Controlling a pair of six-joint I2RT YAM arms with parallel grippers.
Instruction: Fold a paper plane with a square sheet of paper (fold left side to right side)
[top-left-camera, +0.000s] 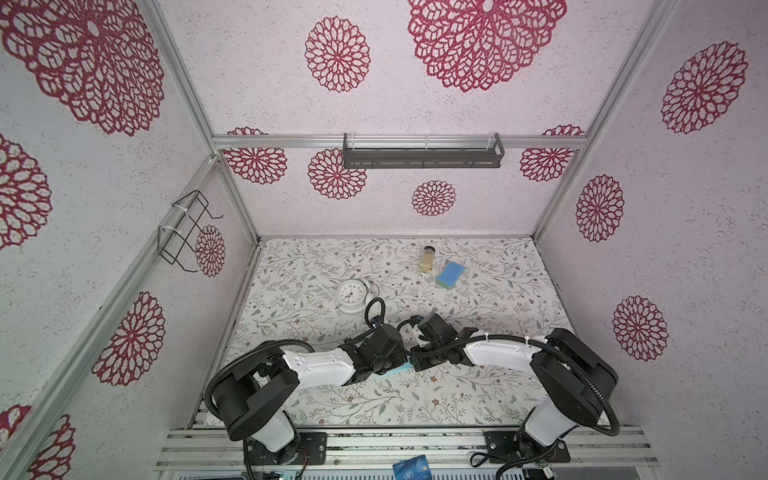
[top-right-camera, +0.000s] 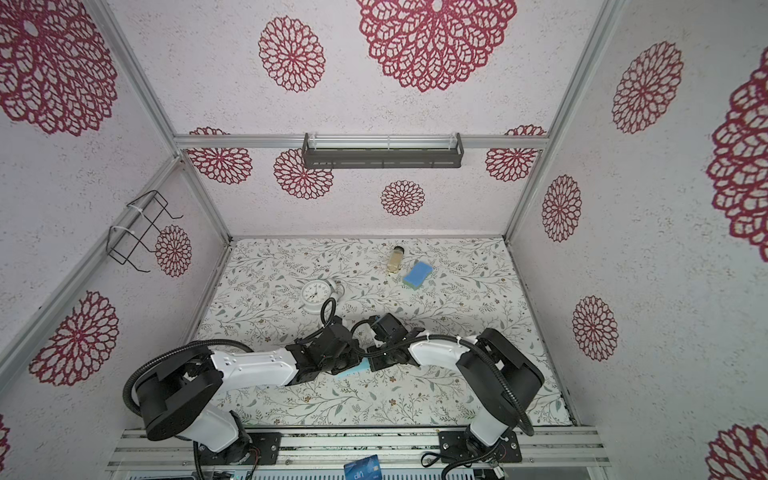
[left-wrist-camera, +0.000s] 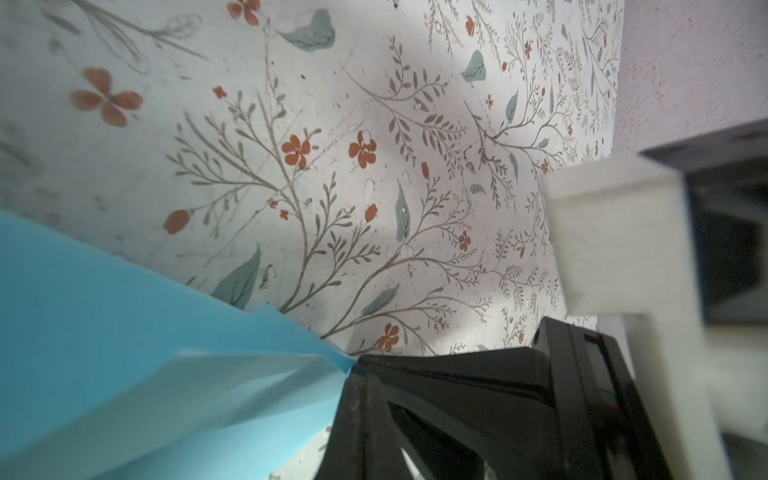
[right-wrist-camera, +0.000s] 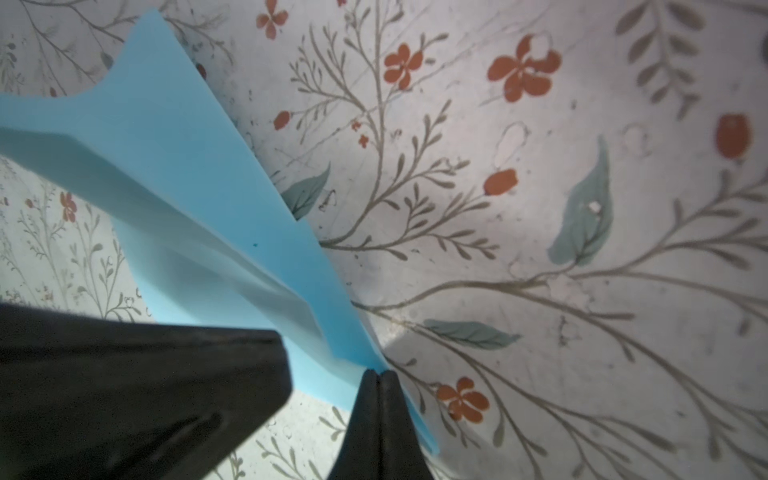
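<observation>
Paper plane (right-wrist-camera: 178, 174), matte blue, sharply creased, in right pincer (right-wrist-camera: 379, 376)

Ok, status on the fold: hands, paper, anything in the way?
Left hand shut, right hand shut, tips meeting at the folded blue paper; grip unconfirmed. One flap raised. Clock, bottle, sponge farther back, clear.
</observation>
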